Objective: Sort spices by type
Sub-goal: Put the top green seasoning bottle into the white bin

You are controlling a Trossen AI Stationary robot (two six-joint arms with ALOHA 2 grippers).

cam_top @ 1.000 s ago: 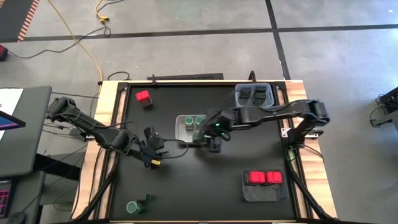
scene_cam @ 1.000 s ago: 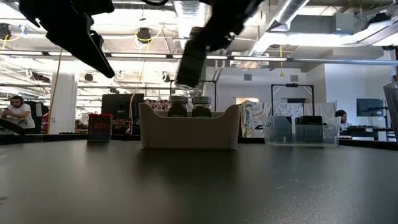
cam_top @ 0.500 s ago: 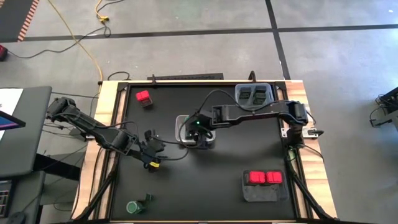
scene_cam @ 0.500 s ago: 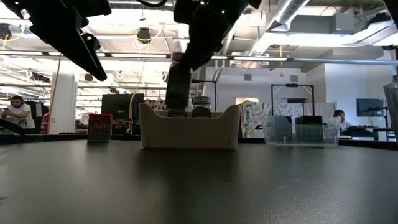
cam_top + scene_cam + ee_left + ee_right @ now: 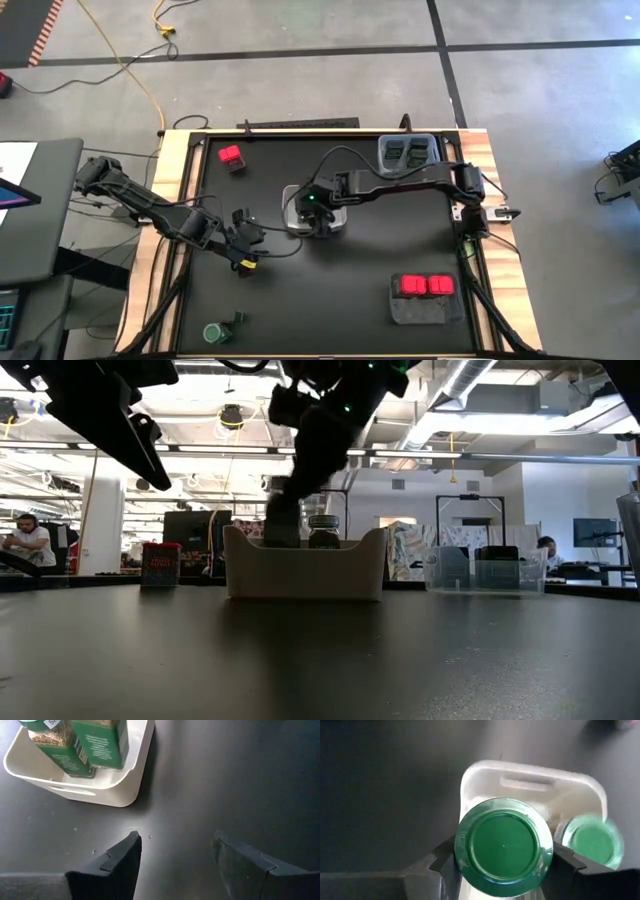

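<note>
Right claw [image 5: 502,865] has come down over the white tray [image 5: 530,777] — clamped on a green-lidded jar [image 5: 504,845], lowering beside two other jars. Risk: clipping a neighbour or the rim, tipping it. Left claw [image 5: 175,865] waits nearby, parted, empty.

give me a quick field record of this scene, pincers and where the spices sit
right pincer: shut on a round green-lidded glass jar, over the white plastic tray
left pincer: open, empty, above bare table beside that tray
white tray contents: two other green-lidded jars
grey tray: two red rectangular boxes
clear bin: two dark tins
loose: red box; green-lidded jar
</note>
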